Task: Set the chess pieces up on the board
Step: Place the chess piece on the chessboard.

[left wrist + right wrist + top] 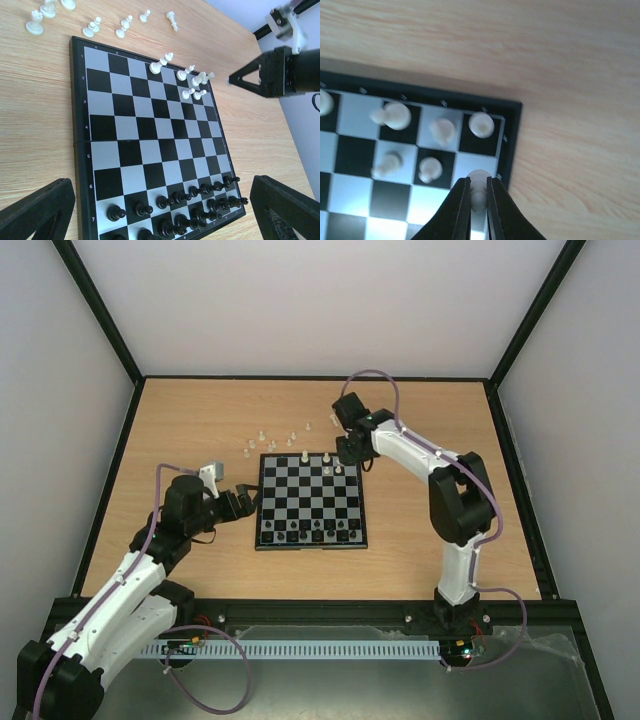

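The right hand [479, 186] is clenched on a small white piece [479, 176], its two dark fingers [462, 205] pressed against the piece's sides. Whether the piece's foot touches the square beneath cannot be told. The hand hangs over the outermost column of the board [512, 135], one row in from the corner. The dark border runs just to its outer side, and past that edge the wood tabletop [570, 100] spreads wide. Just ahead of the fingertips and to the inner side stand six more white pieces [481, 124], close together on the two rows nearest the border, leaving little room that way.

The left hand [247, 505] is released, its fingers spread wide, just off the board's opposite side edge near the row of black pieces [116, 212]. Well ahead of it, beyond the far border, loose white pieces [92, 29] are scattered on the tabletop.
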Controlling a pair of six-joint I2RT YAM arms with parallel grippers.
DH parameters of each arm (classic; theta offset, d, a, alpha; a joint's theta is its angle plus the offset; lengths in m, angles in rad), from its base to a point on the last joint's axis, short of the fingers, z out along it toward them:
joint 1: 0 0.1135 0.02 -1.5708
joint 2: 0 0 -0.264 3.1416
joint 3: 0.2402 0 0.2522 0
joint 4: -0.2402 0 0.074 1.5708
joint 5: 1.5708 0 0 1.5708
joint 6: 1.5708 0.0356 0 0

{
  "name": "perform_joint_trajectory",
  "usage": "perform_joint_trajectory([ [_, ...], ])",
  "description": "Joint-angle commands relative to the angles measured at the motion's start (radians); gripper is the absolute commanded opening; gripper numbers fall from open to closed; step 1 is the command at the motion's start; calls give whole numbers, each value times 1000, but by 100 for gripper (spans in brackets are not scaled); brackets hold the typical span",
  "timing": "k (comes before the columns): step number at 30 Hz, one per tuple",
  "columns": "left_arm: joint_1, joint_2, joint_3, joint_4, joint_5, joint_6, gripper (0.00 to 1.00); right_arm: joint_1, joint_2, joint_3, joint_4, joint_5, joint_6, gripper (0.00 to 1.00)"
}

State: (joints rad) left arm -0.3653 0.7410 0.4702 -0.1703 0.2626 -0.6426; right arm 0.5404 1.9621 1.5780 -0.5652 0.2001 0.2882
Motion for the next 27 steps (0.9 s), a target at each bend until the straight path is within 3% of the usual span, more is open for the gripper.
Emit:
perform_joint_trajectory([
  [1, 5, -2, 1, 9, 20, 9, 99, -13, -73, -107, 21, 25, 34, 9],
  [27, 4, 6, -2, 17, 11, 0, 99, -13, 52, -96, 74, -54, 26, 9],
])
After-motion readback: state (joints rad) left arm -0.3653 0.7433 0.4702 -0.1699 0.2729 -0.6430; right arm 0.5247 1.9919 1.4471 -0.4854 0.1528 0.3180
